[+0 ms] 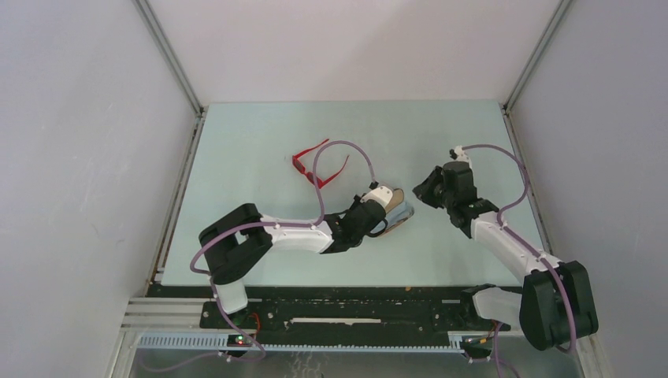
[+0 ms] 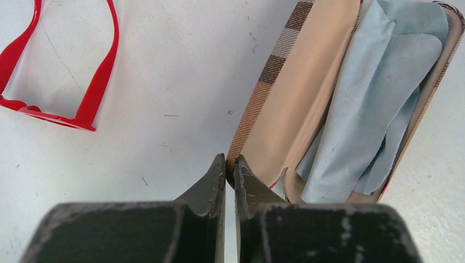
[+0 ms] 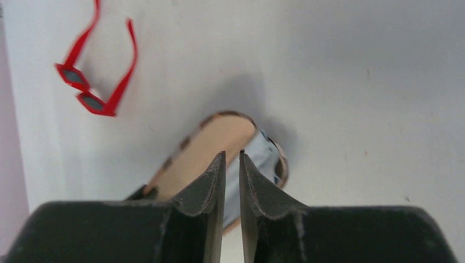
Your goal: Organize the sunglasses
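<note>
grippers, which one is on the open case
The left gripper: its jaws close on the lid edge of the case, while the right gripper hangs apart from it, shut and empty.

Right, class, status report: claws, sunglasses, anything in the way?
Left claw shut on lid of open case. Right claw shut, empty, near case. Sunglasses unfolded on table, outside case. Blue cloth lies in case.

One pair of sunglasses, one case, one cloth.
</note>
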Robot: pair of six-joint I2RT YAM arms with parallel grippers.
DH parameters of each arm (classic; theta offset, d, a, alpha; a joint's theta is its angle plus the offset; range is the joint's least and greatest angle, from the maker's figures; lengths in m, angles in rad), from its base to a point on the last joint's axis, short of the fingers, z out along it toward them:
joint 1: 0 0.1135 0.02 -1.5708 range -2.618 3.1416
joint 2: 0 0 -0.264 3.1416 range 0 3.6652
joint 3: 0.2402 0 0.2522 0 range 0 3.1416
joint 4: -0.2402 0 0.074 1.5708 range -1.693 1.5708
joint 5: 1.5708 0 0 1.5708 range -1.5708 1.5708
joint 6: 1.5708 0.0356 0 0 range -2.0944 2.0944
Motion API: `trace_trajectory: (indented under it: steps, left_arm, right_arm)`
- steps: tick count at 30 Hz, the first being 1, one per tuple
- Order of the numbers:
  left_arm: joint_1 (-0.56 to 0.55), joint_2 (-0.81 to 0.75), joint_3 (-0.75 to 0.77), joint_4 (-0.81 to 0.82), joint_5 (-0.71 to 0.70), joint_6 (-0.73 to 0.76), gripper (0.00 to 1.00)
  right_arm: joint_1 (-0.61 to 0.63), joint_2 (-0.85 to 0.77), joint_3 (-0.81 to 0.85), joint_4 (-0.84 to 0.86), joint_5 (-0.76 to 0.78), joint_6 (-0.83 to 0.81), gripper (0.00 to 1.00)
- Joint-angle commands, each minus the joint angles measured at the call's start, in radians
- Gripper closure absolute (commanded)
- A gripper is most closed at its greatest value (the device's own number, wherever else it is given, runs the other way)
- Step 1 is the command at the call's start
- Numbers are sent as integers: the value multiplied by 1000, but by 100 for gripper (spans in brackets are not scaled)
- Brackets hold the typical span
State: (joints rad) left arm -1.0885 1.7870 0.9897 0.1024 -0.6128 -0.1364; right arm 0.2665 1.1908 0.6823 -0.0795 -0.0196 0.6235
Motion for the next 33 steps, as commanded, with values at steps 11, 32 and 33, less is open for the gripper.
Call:
trace_trajectory:
  steps: [11, 32, 33]
  left_arm:
    - [-12, 21, 100, -177, -89, -130, 87]
    - [32, -234, 199, -336, 49, -141, 54]
    - [56, -248, 206, -355, 61, -155, 54]
  right_arm:
    - [-30, -25, -83, -47, 45, 9, 77]
    - [-46, -162, -82, -129, 90, 3, 73]
    - [-46, -169, -83, -133, 91, 2, 73]
